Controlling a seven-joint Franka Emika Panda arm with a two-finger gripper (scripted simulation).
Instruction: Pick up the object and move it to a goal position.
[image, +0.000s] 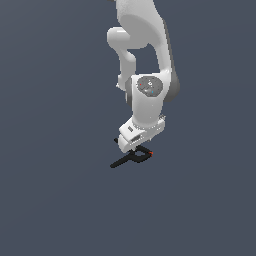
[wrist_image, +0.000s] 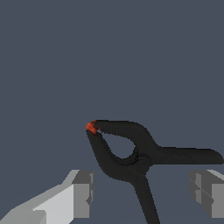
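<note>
We see our gripper (wrist_image: 142, 192) low over the spring clamp (wrist_image: 131, 155), which lies flat on the plain grey surface (image: 55, 200). No edges or corners of that surface show, so we can place the clamp only by the arm: directly under the hand, with its handles running off toward the exterior view's left and its orange-red tip (wrist_image: 91, 127) toward the right. The jaws stand spread, one finger (wrist_image: 82, 192) on each side of the clamp's crossing point, not touching it. We judge this straddle is deliberate: the waist is the narrowest, stiffest part, so closing there should pinch it squarely rather than squeeze the handles. The pick is not yet made, and no goal marker is visible to us.
</note>
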